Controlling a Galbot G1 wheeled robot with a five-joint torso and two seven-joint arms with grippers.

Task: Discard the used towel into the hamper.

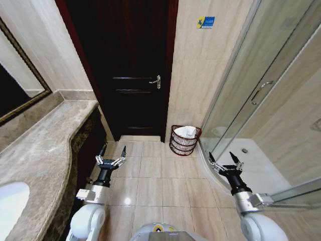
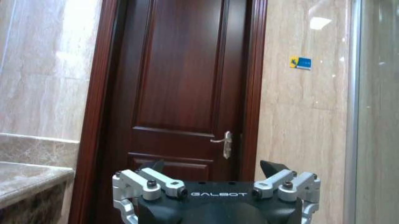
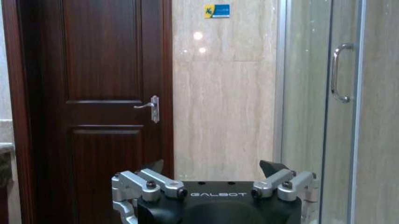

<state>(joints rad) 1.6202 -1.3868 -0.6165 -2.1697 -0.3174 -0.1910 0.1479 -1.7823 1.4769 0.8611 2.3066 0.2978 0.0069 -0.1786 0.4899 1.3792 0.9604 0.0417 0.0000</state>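
Head view. Left gripper [image 1: 111,159]: fingers spread, nothing held, raised over floor tiles beside the counter [image 1: 47,145]. Right gripper [image 1: 226,162]: fingers spread, nothing held, near the shower enclosure's curved base [image 1: 213,168]. Hamper [image 1: 185,140]: upright on the floor against the wall between dark door [image 1: 131,75] and shower glass, ahead of both grippers and between their lines, somewhat closer to the right one. White cloth [image 1: 185,132], apparently the towel, seen inside the hamper's rim. Judged: task looks done or nearly so, no towel in either gripper.

Left wrist view. Left gripper [image 2: 214,173]: fingers [image 2: 274,169] apart, empty. Door with lever handle [image 2: 224,140] straight ahead; blue sticker [image 2: 300,62] on wall to one side.

Right wrist view. Right gripper [image 3: 213,170]: fingers [image 3: 153,167] apart, empty. Tiled wall directly ahead, door to one side, shower door handle [image 3: 338,72] to the other. Hamper judged to sit below this line of sight, forward and low of the gripper.
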